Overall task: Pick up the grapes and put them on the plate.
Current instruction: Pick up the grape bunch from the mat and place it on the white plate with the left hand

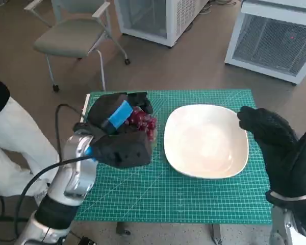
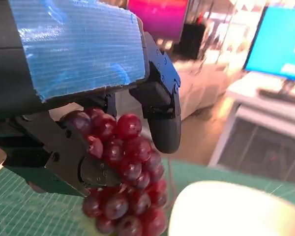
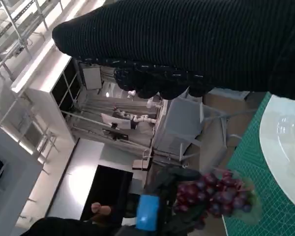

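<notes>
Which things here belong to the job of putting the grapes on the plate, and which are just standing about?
Belonging to the job:
grapes, held by the left hand
plate
right hand, beside the plate

Just about:
green cutting mat
chair
white cabinets
person's leg in white

Grapes (image 1: 142,121) left of plate (image 1: 206,142)

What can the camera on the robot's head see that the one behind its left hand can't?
Only the head view shows the gloved right robot hand beside the plate, the whole green mat and a chair. Only the left wrist view shows bright screens far off. Both show the left robot hand holding the red grapes, and the white plate.
</notes>
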Robot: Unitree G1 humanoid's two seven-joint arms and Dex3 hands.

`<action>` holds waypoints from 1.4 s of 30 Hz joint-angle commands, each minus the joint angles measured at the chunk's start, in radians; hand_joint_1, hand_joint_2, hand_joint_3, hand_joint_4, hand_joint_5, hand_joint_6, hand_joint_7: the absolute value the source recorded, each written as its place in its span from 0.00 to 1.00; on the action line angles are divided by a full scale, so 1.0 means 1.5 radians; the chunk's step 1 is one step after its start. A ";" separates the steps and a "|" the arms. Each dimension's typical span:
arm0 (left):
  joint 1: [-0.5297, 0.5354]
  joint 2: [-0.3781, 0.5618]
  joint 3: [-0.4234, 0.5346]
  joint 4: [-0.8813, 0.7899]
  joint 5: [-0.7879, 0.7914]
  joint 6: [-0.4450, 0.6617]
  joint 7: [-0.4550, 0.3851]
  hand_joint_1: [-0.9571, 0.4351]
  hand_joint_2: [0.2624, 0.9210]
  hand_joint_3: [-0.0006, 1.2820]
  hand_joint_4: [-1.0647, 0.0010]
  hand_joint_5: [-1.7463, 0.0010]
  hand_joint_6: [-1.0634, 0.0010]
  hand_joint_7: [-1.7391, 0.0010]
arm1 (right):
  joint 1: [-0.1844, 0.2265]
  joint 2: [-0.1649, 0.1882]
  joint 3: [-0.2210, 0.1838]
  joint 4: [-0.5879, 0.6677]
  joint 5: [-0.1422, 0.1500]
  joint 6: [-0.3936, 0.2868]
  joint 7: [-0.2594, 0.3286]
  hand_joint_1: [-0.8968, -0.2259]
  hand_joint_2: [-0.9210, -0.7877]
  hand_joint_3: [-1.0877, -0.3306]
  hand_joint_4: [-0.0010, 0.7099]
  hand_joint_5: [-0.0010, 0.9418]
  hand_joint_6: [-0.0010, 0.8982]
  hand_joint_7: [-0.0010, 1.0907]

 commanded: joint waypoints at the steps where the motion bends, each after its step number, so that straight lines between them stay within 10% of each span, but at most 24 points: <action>1: 0.008 0.006 0.007 -0.015 -0.004 -0.016 -0.002 0.69 0.91 0.08 0.26 0.33 0.32 0.44 | 0.006 0.000 0.003 0.012 -0.002 0.002 -0.001 0.55 0.00 0.66 0.36 0.54 0.16 0.84; 42: -0.227 -0.158 -0.079 0.086 0.000 -0.042 -0.045 0.69 0.94 0.09 0.36 0.25 0.32 0.46 | 0.022 0.000 0.000 0.009 -0.003 -0.016 -0.001 0.54 0.00 0.66 0.36 0.54 0.16 0.85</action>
